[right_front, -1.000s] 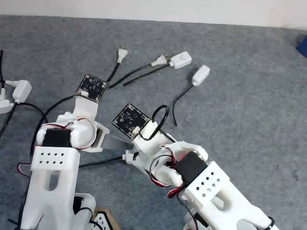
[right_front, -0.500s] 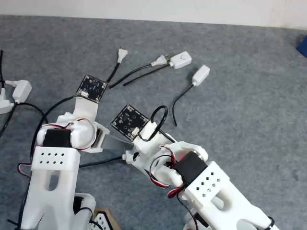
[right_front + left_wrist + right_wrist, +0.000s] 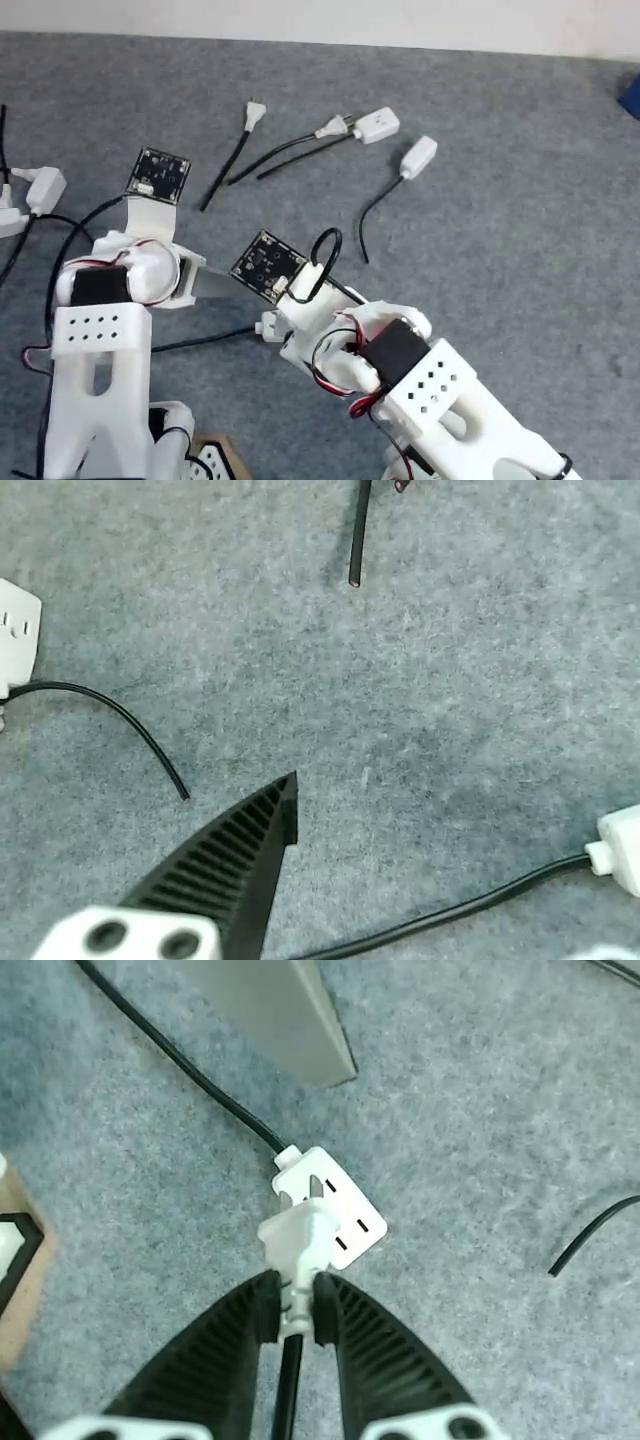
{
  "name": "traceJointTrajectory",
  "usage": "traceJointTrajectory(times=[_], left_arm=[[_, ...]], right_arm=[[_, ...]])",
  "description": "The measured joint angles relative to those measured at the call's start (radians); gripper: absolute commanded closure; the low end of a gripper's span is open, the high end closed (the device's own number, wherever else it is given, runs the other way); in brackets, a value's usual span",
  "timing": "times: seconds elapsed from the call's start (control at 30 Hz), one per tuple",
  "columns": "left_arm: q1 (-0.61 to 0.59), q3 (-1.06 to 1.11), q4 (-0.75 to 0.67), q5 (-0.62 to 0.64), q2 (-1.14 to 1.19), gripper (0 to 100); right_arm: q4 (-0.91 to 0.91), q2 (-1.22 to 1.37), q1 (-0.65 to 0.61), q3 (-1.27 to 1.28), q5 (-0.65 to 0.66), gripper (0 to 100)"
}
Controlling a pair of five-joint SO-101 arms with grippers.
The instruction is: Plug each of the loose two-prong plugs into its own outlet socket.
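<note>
Since the coming push runs straight along my right jaws (image 3: 296, 1286), alignment is what counts. Jaws clamped on the white plug (image 3: 297, 1238), just behind its head, with its cord trailing back between them. Plug's long axis is in line with the jaws, prongs pointing away at the white socket (image 3: 350, 1215). Socket lies flat on the grey table (image 3: 480, 1080), well below the plug, directly ahead of the tips and turned somewhat against that line. Prongs are bare, not yet in any slot.
</note>
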Motion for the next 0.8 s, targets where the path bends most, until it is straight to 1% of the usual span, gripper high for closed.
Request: traceJointTrajectory(times=[0.4,0.8], left_arm=[[0.098,0.101,0.000,0.003,0.000,45],[0.103,0.135,0.000,0.005,0.000,45]], right_arm=[[-0.029,0.000,-0.002,0.000,-0.035,99.1],[-0.029,0.000,-0.006,0.000,-0.038,99.1]])
